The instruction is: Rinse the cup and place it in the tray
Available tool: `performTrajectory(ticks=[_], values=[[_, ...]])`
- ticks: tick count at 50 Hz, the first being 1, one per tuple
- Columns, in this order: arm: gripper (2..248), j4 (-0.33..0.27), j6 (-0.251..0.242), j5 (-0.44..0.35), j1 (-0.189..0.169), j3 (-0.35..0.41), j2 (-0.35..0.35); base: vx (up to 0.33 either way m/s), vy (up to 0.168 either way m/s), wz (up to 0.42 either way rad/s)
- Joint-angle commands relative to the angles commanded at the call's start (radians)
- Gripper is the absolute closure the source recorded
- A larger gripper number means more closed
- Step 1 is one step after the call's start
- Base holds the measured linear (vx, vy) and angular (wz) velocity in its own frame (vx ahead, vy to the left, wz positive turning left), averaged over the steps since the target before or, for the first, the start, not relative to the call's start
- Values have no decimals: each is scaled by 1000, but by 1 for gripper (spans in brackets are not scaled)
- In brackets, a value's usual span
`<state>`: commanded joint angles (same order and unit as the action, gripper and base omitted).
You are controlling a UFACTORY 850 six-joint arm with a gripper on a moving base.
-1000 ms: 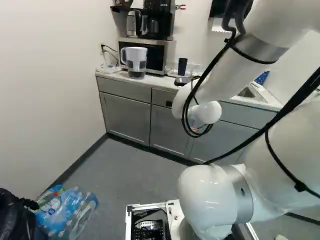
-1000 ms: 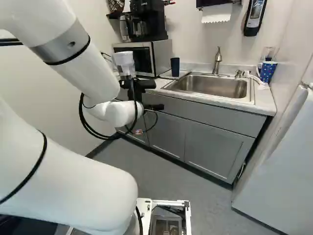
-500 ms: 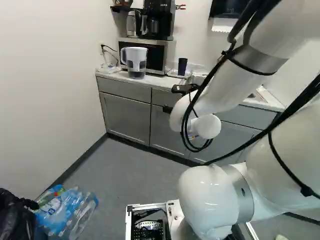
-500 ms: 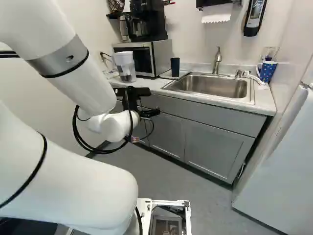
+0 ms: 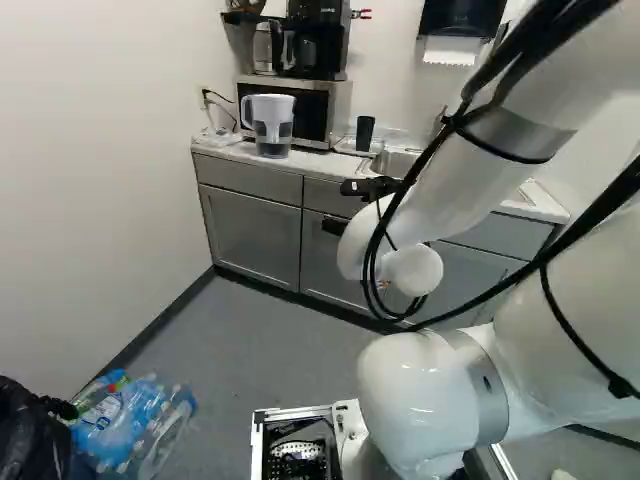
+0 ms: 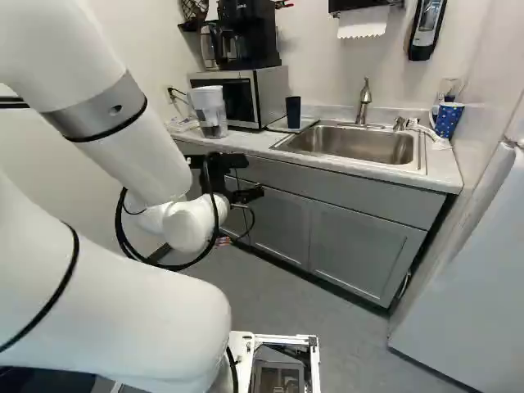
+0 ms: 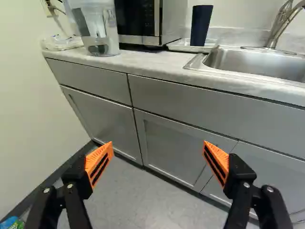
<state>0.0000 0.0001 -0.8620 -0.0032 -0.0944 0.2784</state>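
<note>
Tool (image 6: 252, 177) is spread wide, orange pads (image 7: 100, 161) well apart and nothing between them. It's hanging in front of the gray cabinets (image 7: 178, 138), pointing toward them. Dark blue cup (image 7: 201, 25) is ahead of the tool and well apart from it, standing upright on the tray (image 7: 183, 46), long axis vertical. Wider end is up, so probably mouth up, but the inside's hidden. Tray's on the counter (image 7: 157, 64), also ahead of the tool, between the microwave (image 7: 172, 21) and the sink (image 7: 257, 63).
</note>
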Motion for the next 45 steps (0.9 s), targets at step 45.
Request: performTrajectory(ticks=[45], values=[[3,0,0,-11,3,7,1,0,0,0]])
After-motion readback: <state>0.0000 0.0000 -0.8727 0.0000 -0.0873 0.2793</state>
